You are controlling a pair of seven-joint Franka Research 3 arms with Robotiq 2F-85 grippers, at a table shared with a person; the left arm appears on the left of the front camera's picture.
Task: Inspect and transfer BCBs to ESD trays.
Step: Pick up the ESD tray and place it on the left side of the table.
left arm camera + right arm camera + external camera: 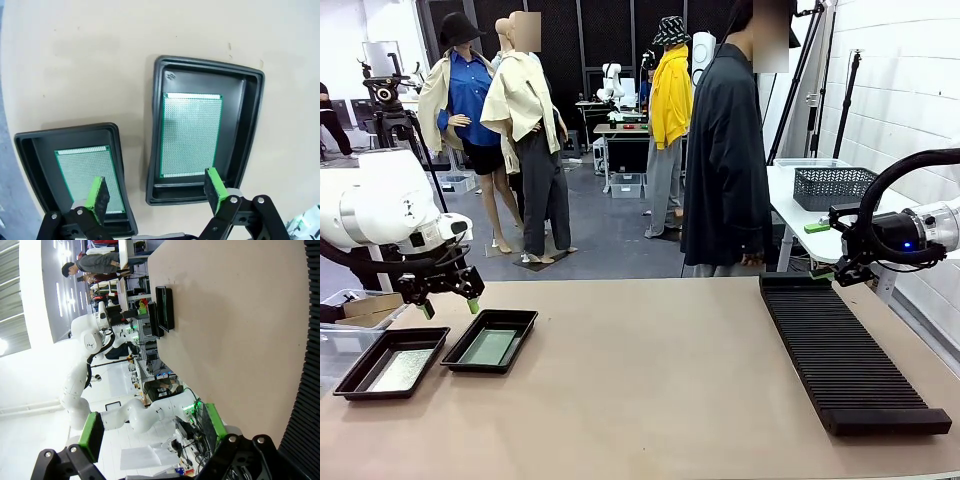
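Observation:
Two black ESD trays lie side by side at the table's left: one point(492, 340) nearer the middle, the other point(392, 362) at the edge. Each holds a green BCB flat on its floor, seen from above as one BCB point(190, 135) in the larger-looking tray point(252, 120) and another BCB point(87, 175) in the tray point(30, 165) beside it. My left gripper point(448, 303) hangs open just above the trays, nothing between its green pads point(215, 189). My right gripper point(848, 268) stands open over the far end of the slotted rack, holding nothing.
A long ribbed black rack point(845, 355) runs along the table's right side. A person in a dark coat point(725, 170) stands at the far edge. Behind on a side table sits a dark mesh basket point(832, 187). Bare tabletop point(650, 380) spans the middle.

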